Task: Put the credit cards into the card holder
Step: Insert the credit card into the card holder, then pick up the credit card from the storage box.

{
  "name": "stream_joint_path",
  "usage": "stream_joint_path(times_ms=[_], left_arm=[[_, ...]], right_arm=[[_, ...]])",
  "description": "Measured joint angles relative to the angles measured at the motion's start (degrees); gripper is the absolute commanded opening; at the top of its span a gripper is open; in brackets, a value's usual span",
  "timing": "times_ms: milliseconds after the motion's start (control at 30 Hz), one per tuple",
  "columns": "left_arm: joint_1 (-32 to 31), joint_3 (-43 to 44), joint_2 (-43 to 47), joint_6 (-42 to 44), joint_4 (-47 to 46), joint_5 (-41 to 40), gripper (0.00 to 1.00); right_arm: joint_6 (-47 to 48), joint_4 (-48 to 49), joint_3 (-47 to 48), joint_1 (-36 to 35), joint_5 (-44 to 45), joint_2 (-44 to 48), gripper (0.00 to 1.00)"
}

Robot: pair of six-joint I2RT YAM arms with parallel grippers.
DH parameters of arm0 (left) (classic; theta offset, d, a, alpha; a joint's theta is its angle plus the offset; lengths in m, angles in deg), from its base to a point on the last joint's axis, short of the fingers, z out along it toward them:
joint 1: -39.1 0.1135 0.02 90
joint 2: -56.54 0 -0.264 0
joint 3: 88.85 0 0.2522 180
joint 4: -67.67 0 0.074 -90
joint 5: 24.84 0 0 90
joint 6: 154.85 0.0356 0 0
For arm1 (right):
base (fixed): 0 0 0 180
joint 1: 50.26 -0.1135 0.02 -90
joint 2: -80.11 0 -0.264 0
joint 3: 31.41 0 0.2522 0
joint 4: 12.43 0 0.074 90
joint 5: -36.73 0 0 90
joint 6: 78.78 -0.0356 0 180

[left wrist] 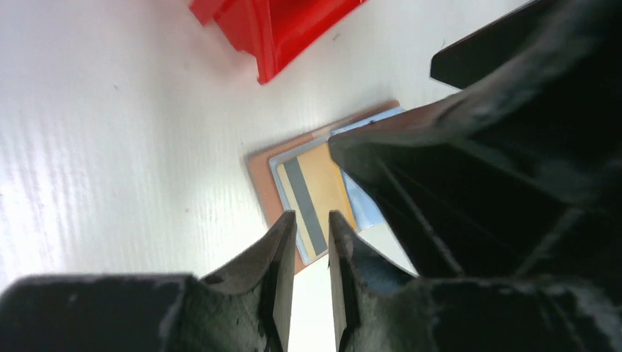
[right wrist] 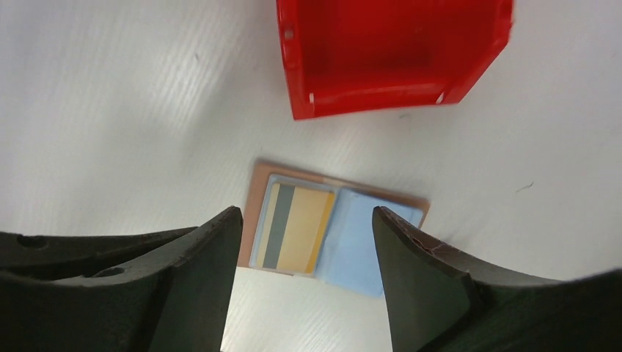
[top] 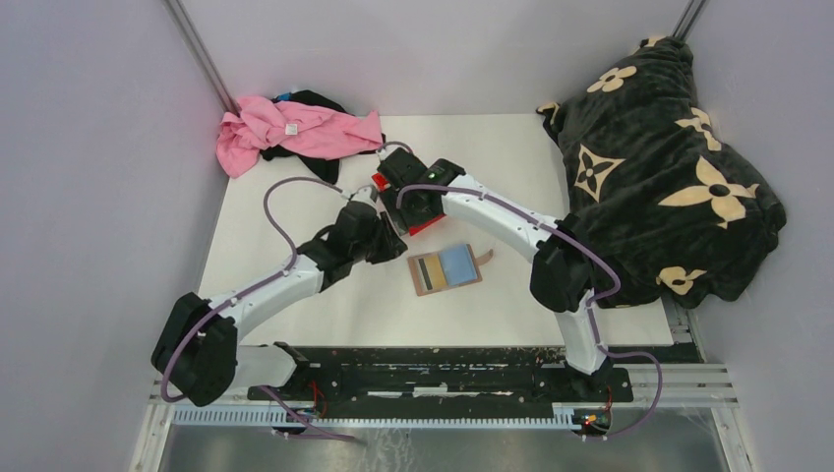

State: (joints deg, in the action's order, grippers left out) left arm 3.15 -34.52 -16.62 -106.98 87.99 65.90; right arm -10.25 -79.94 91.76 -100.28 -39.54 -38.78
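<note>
A small tan-brown leather-like card holder (top: 447, 285) lies opened flat on the white table (top: 295, 206), its snap tab (top: 484, 257) sticking out on the side toward the black blanket with cream flower motifs (top: 659, 167). Two credit cards rest on the card holder's inner face. One is a gold-yellow plastic card with a dark stripe (top: 426, 270) on the half away from the tab, and the other is a pale bluish card (top: 457, 264) just beside it on the tab half. Whether either is tucked into a slot cannot be told. A red plastic bin (right wrist: 389, 51) sits near the card holder's far edge, apart from it. Further beyond, a crumpled pink cloth (top: 295, 128) lies well apart from the card holder. The left gripper (left wrist: 312, 218) hangs over the gold card's end of the card holder. Its two dark fingers (left wrist: 282, 249) are drawn close, with only a narrow slit between them and nothing in it. The right gripper (right wrist: 306, 213) hovers above the red bin with its fingers (right wrist: 411, 257) spread wide and empty, both cards framed in the gap.
</note>
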Motion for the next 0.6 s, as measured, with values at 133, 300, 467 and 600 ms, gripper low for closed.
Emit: stream_joint_path(times_ms=[133,300,467,600], left_arm=[[2.64,5.44,-0.83,1.46,2.49,-1.75,0.32],[6.16,9.27,-4.31,2.6,4.68,-3.78,0.32],[9.09,10.8,-8.2,2.84,5.68,-5.42,0.32],[10.99,11.04,-10.49,2.84,5.77,-6.08,0.32]], right_arm=[[3.52,-0.22,8.68,2.38,-1.01,-1.4,0.71],[5.84,0.48,20.26,6.32,-5.05,-6.82,0.7],[6.8,0.15,30.08,9.79,-9.75,-15.91,0.7],[6.86,0.28,31.04,11.61,-12.96,-20.57,0.7]])
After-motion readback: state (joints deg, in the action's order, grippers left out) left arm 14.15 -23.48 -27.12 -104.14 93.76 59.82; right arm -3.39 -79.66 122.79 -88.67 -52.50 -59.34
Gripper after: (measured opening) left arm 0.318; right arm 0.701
